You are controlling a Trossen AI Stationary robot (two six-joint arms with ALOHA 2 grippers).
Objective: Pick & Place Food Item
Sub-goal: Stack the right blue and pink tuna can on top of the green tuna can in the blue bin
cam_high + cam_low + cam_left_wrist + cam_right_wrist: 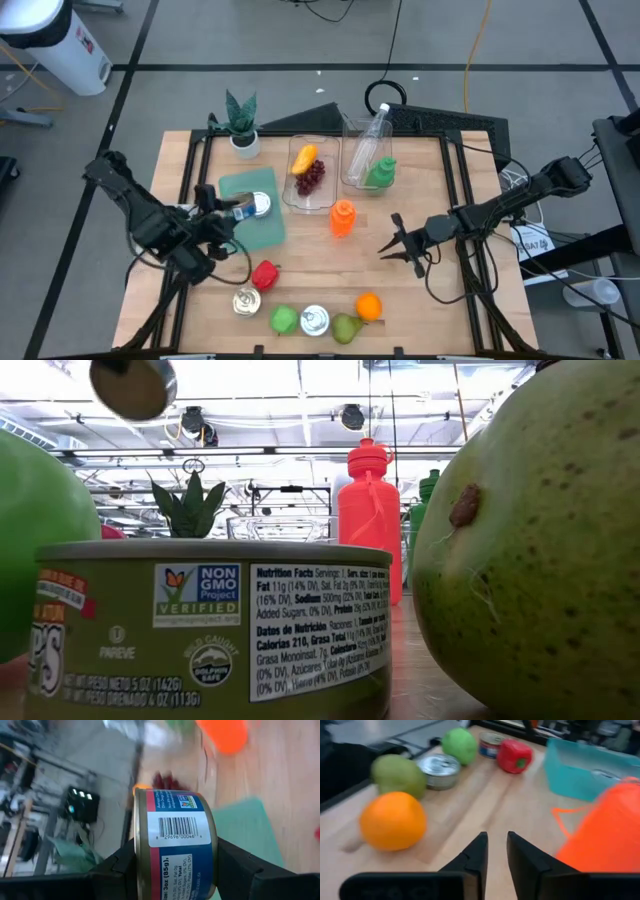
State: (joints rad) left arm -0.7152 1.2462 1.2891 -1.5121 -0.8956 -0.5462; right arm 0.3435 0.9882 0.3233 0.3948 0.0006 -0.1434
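Note:
My left gripper [247, 209] is shut on a small food can [175, 835] with a red and blue label and a barcode. It holds the can in the air over the teal tray [262, 232] at the table's left middle. The low view shows the can's round face [133, 385] high up. My right gripper [496, 847] is right of the table's middle, beside the orange bottle [342, 218]. It points toward the left edge, and its fingertips are almost together with nothing between them. An orange [393, 820] lies ahead of it. My left gripper pinches the can between its two fingers [117, 867], one on each flat end [137, 845], so the label wall faces the wrist camera. The fingers slant down from the table's left side. The can is on edge and lifted clear of the tray.
Along the near edge lie a red pepper [265, 274], two cans [246, 300] [315, 320], a green apple [284, 319], a pear [346, 327] and the orange [368, 306]. At the back stand two clear trays [322, 192] [352, 178] with fruit and bottles, and a potted plant [242, 125].

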